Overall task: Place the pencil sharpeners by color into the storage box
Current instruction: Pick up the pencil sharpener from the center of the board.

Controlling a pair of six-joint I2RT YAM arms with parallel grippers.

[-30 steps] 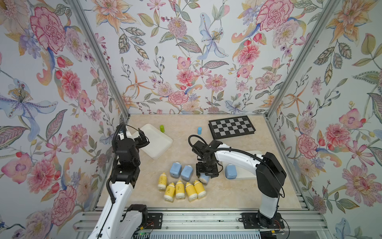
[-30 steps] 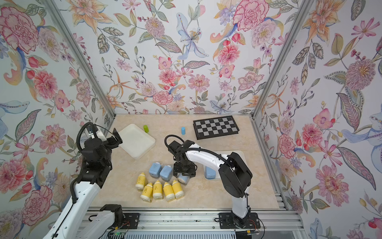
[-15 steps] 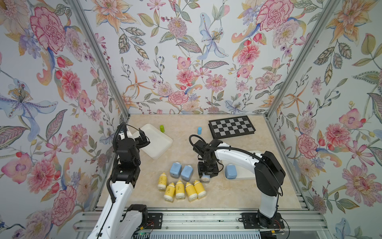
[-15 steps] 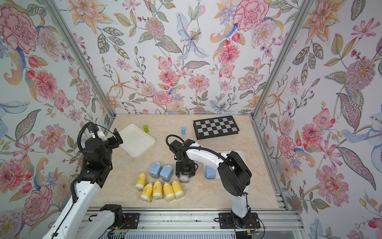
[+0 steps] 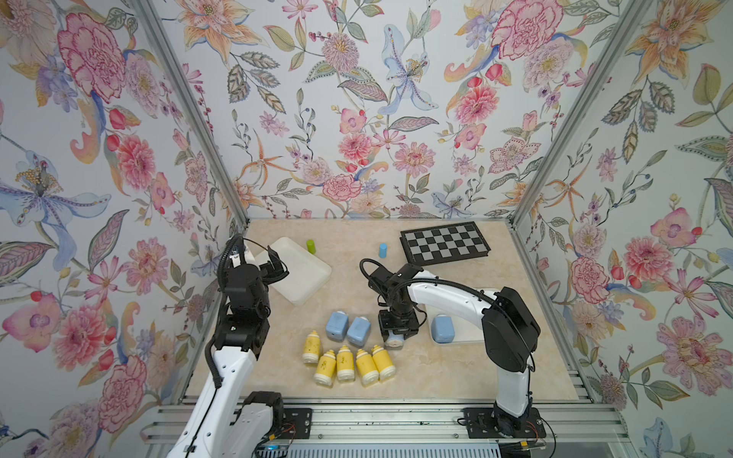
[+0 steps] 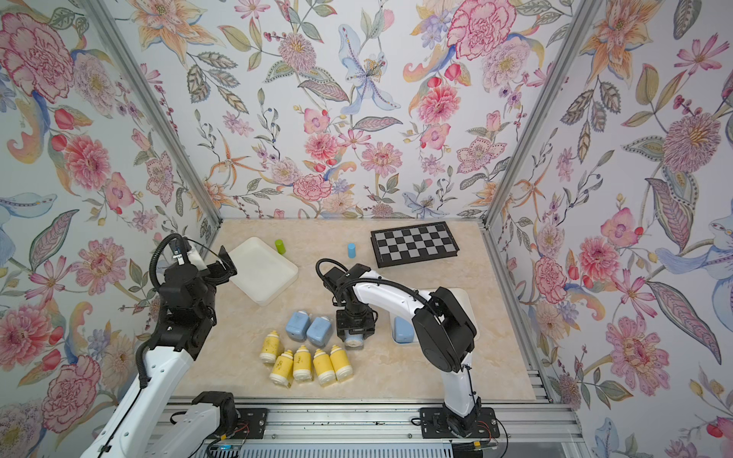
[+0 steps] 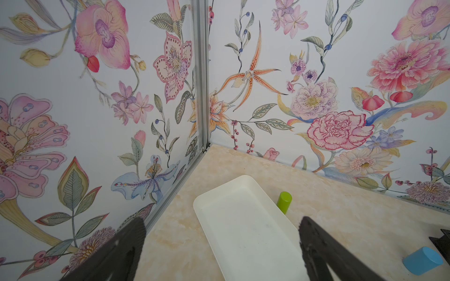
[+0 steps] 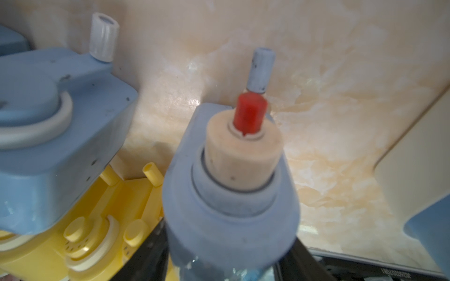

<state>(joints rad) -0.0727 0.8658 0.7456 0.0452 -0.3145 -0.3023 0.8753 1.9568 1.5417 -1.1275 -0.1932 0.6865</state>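
My right gripper (image 5: 394, 337) (image 8: 227, 258) points down and is shut on a pale-blue pencil sharpener (image 5: 393, 342) (image 6: 353, 340) (image 8: 231, 199), its black fingers (image 8: 304, 258) pressed against both sides. Two more blue sharpeners (image 5: 337, 326) (image 5: 359, 331) lie just left of it. Several yellow sharpeners (image 5: 345, 363) lie in a row nearer the front. Another blue sharpener (image 5: 442, 328) sits in the white storage box (image 5: 472, 337) at the right, partly hidden by my arm. My left gripper (image 5: 275, 263) (image 7: 220, 233) hangs open and empty over a second white tray (image 5: 305, 273) (image 7: 243, 226).
A small green cylinder (image 5: 311, 246) (image 7: 284, 202) and a small blue cylinder (image 5: 382, 250) (image 7: 422, 260) stand toward the back. A black checkerboard (image 5: 444, 242) lies at the back right. Floral walls close in the table on three sides.
My right gripper's jaws have closed in on the blue sharpener beneath them. The left arm has not moved.
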